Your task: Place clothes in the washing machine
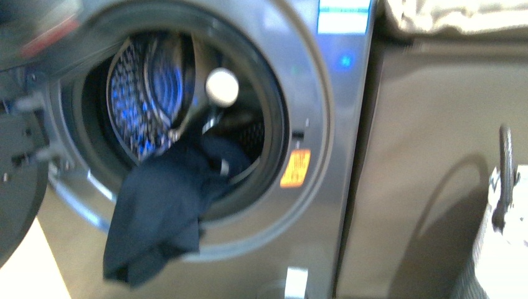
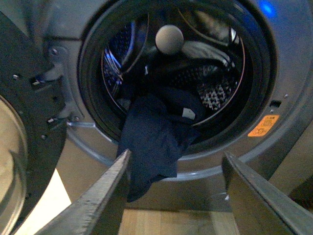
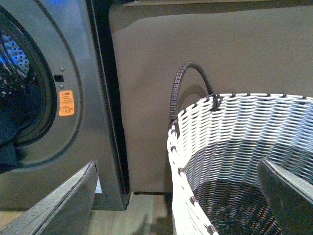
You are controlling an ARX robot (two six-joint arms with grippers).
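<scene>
The dark navy clothes [image 1: 163,208] hang half out of the washing machine [image 1: 324,205], draped over the lower rim of its round porthole, with the upper part inside the perforated drum [image 1: 140,93]. In the left wrist view the clothes [image 2: 156,142] hang just beyond my left gripper [image 2: 176,196], which is open with nothing between its fingers and sits low before the porthole. My right gripper [image 3: 178,200] is open and empty, straddling the rim of the white wicker basket [image 3: 234,147], with the washing machine [image 3: 83,58] off to one side.
The machine's door [image 1: 18,180] stands swung open at the far left. A white ball [image 1: 221,86] shows in the drum opening. A brown panel [image 1: 436,168] stands right of the machine, with beige fabric [image 1: 454,15] on top. The floor is light wood [image 2: 166,223].
</scene>
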